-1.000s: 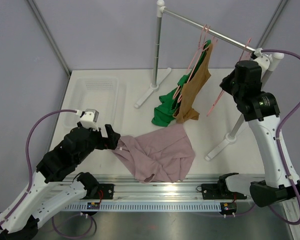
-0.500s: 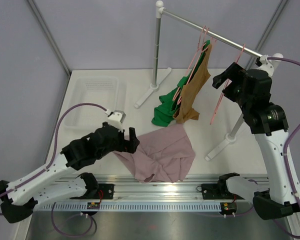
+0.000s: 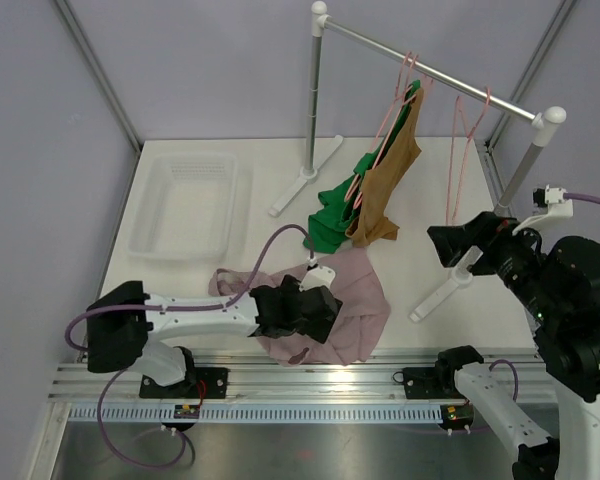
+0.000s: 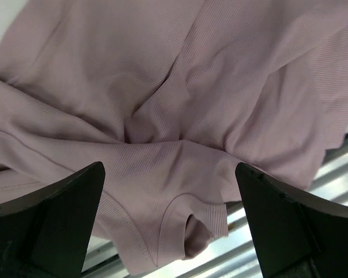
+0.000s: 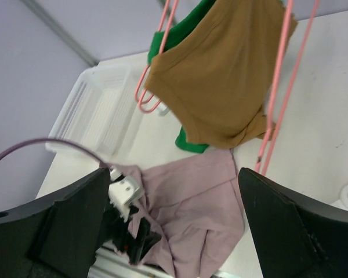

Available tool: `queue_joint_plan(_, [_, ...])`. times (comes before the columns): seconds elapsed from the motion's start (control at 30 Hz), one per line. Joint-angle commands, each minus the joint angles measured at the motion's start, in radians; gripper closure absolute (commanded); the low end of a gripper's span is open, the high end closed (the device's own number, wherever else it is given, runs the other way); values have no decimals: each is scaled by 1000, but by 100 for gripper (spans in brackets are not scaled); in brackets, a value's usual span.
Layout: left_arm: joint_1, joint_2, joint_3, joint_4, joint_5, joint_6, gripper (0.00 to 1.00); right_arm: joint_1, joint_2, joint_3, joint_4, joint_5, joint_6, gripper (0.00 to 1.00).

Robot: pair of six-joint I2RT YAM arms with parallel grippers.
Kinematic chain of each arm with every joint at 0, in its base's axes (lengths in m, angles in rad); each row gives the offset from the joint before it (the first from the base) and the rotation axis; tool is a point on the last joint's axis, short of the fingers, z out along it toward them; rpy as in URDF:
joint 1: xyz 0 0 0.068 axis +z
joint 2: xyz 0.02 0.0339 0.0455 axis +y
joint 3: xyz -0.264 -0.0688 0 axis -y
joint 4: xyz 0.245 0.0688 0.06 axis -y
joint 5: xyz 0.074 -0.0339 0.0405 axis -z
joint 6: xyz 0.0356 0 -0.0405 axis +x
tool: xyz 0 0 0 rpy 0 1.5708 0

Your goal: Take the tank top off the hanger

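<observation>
My left pincer [image 3: 302,310] hangs spread wide just above the mauve tank top [image 3: 365,290], with nothing held between its fingers [image 4: 52,220]. The tank top lies crumpled on the table [image 3: 425,215], off any hanger, and its lower edge reaches the metal rail [image 3: 330,385] at the near side. My right pincer [image 3: 450,243] is wide too and holds nothing. It is raised beside the rack's right post [image 3: 525,165]. On the rack's bar [image 3: 420,65] a bare pink hanger [image 3: 465,130] hangs alone. Left of it a brown top [image 3: 390,175] hangs on its own hanger, with a green garment [image 3: 335,215] drooping beside it. A white basket [image 3: 185,205] sits at the table's left.
</observation>
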Motion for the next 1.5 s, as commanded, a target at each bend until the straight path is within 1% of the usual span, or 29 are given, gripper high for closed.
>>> queue_joint_plan(0.0, [-5,79,47,74,-62,-44,1,-3,-33,-35,-46,-250,-86,1])
queue_joint_plan(0.13, [-2,195,52,93,-55,-58,1,-3,-82,-30,-73,-292,-112,0])
queue_joint_plan(0.2, [-2,225,53,107,-33,-58,6,-4,-92,-22,-84,-292,-118,1])
queue_joint_plan(0.23, [-4,252,52,120,-25,-59,12,-4,-102,-16,-86,-295,-123,1])
queue_joint_plan(0.27, [-1,263,49,125,-18,-61,25,-4,-107,-13,-86,-298,-126,1])
queue_joint_plan(0.33, [-1,283,47,136,-10,-67,58,-4,-116,-4,-86,-312,-130,1])
queue_joint_plan(0.37, [-1,283,43,136,-5,-70,80,-4,-118,-1,-86,-319,-132,1])
queue_joint_plan(0.4, [-1,278,43,133,-7,-75,88,-4,-119,1,-86,-323,-134,1])
queue_joint_plan(0.47, [-1,246,39,119,-30,-85,100,-4,-118,7,-87,-327,-137,0])
queue_joint_plan(0.53, [-1,210,44,75,-80,-93,100,-3,-121,11,-89,-324,-140,1])
queue_joint_plan(0.57, [1,165,49,53,-100,-101,100,-4,-122,10,-86,-324,-140,0])
queue_joint_plan(0.63, [1,111,72,-28,-172,-113,100,-4,-125,7,-81,-324,-141,1])
queue_joint_plan(0.67, [-1,47,81,-54,-194,-119,100,-4,-125,7,-81,-321,-141,1])
queue_joint_plan(0.7, [1,16,88,-103,-214,-121,100,-4,-124,8,-81,-321,-143,0])
queue_joint_plan(0.77, [7,-48,119,-145,-261,-113,100,-4,-122,11,-80,-320,-143,0])
queue_joint_plan(0.8, [10,-102,131,-190,-275,-110,100,-4,-122,13,-75,-323,-141,1])
queue_joint_plan(0.93, [51,-209,248,-318,-360,-89,100,-3,-118,28,-67,-332,-134,1])
queue_joint_plan(1.03, [125,-274,315,-386,-377,-40,100,-4,-112,47,-55,-349,-127,0])
queue_joint_plan(1.07, [171,-289,367,-393,-377,-1,100,-3,-109,53,-50,-352,-126,1])
queue_joint_plan(1.1, [194,-300,394,-410,-375,17,100,-4,-101,63,-50,-359,-124,1])
queue_joint_plan(1.13, [241,-317,424,-416,-372,39,100,-3,-99,67,-46,-364,-123,1])
queue_joint_plan(1.2, [289,-328,507,-424,-364,102,100,-4,-95,73,-37,-369,-121,1])
queue_joint_plan(1.27, [363,-325,565,-435,-354,160,100,-4,-89,74,-30,-370,-120,1])
queue_joint_plan(1.3, [387,-317,634,-438,-348,177,100,-3,-87,73,-27,-373,-118,1])
queue_joint_plan(1.37, [462,-288,699,-438,-334,233,100,-3,-82,68,-17,-379,-115,0])
queue_joint_plan(1.4, [493,-272,760,-442,-329,249,100,-4,-81,62,-12,-382,-108,1])
queue_joint_plan(1.43, [560,-256,797,-452,-309,261,100,-4,-82,57,-9,-387,-106,1])
queue_joint_plan(1.47, [597,-234,826,-459,-297,289,100,-4,-81,54,0,-395,-101,1])
